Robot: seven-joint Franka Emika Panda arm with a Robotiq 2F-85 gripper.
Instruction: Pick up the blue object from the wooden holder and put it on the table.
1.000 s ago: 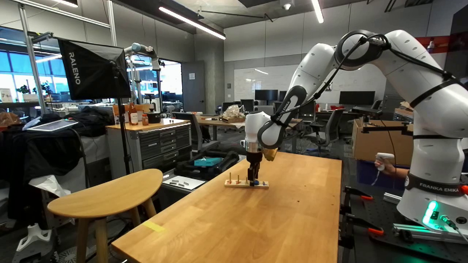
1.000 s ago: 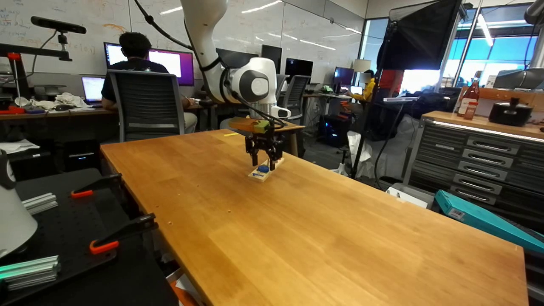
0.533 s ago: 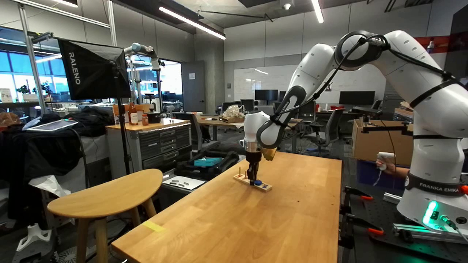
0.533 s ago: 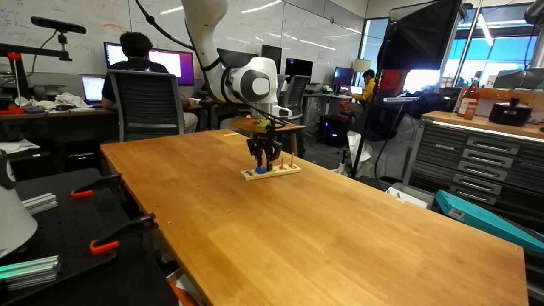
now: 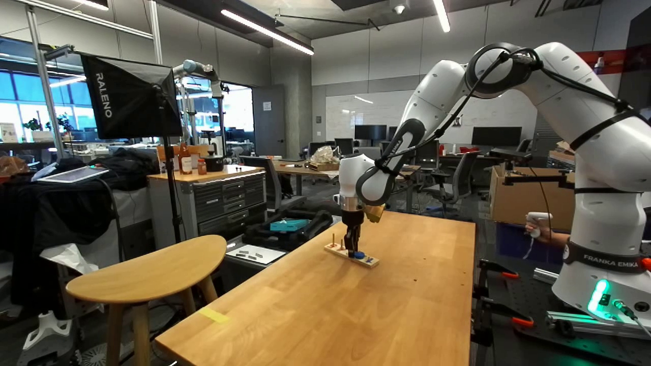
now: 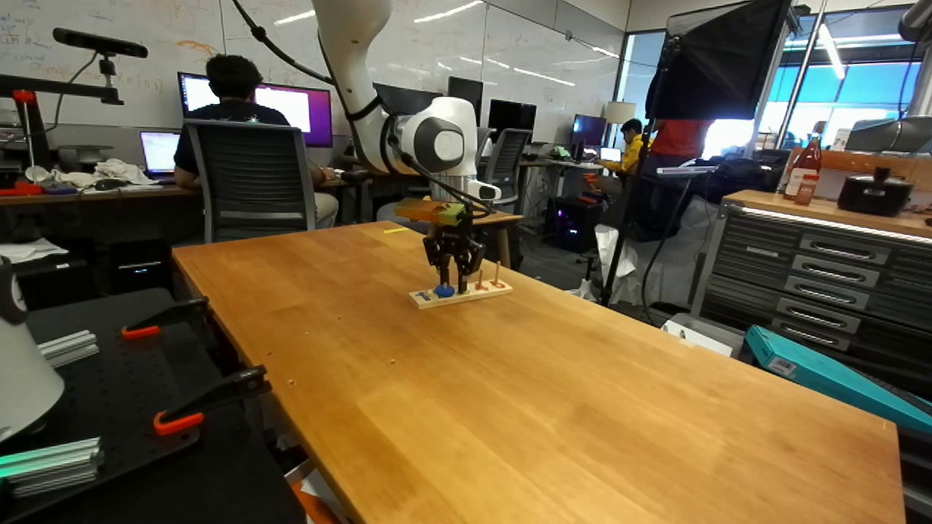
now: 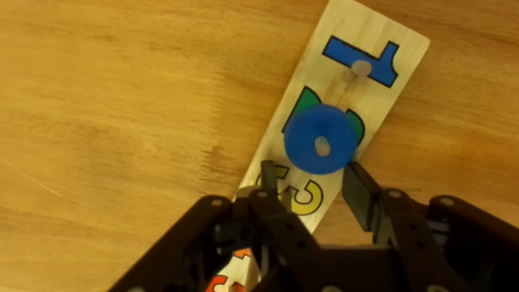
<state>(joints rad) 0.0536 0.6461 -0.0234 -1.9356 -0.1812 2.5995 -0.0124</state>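
The blue object is a round blue disc (image 7: 308, 140) on a peg of the wooden holder (image 7: 373, 24), over a green printed number. Both also show in the exterior views: disc (image 5: 359, 254) (image 6: 444, 291), holder (image 5: 367, 263) (image 6: 477, 293). The holder lies flat on the table (image 5: 396, 305) (image 6: 582, 407) (image 7: 121, 121). My gripper (image 7: 310, 170) (image 5: 352, 255) (image 6: 453, 286) is down at the holder, partly open. One fingertip is over the yellow 3; the other is at the disc's edge, and I cannot tell if they touch. Nothing is held. The gripper hides the holder's far part.
Bare upright pegs (image 5: 333, 239) (image 6: 497, 273) stand at the holder's far end. A rounded stool (image 5: 147, 269) stands beside the table. Black clamps (image 6: 218, 397) grip the table edge near the robot base.
The holder has turned on the table around the gripper, mostly between the first two moments, then shifted slightly. The fingers look closer together than one second ago. The disc moved along with the holder.
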